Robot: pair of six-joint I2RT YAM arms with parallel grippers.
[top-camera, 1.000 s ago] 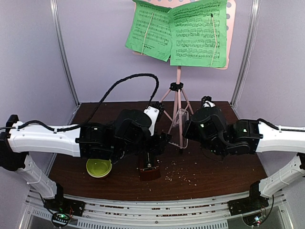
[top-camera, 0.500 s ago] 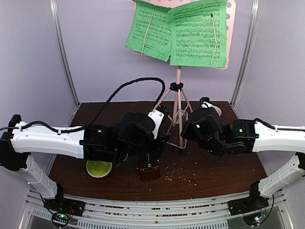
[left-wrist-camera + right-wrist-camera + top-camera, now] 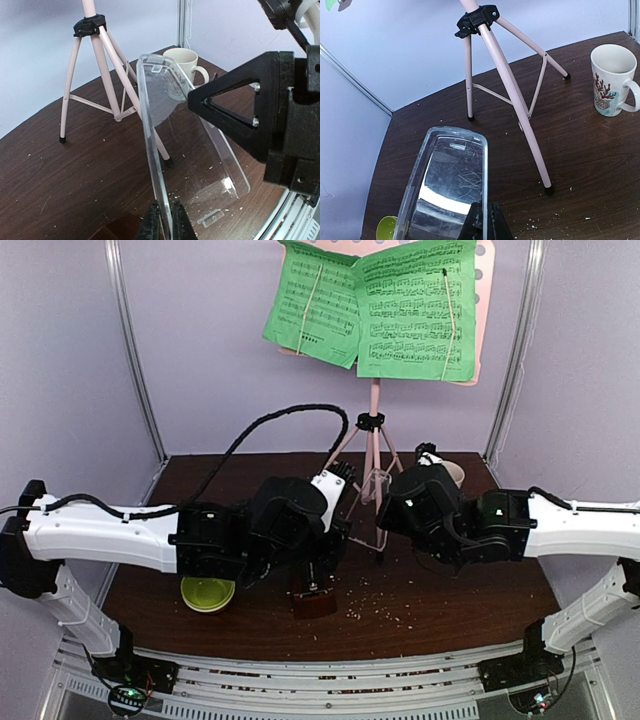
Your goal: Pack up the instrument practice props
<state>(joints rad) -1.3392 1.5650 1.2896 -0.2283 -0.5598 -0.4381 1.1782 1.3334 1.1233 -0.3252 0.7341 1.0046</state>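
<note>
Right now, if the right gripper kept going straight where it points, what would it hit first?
The right gripper is shut on the clear cover, which would go along. Beyond it, the tripod legs of the pink music stand look like the first thing in line, though depth is unclear.

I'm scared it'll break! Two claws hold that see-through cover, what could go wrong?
Both the left claw and right claw pinch only the thin rim of the clear plastic cover, so it might slip or twist. Swinging it could bump the pink tripod music stand close behind, tipping it.
</note>
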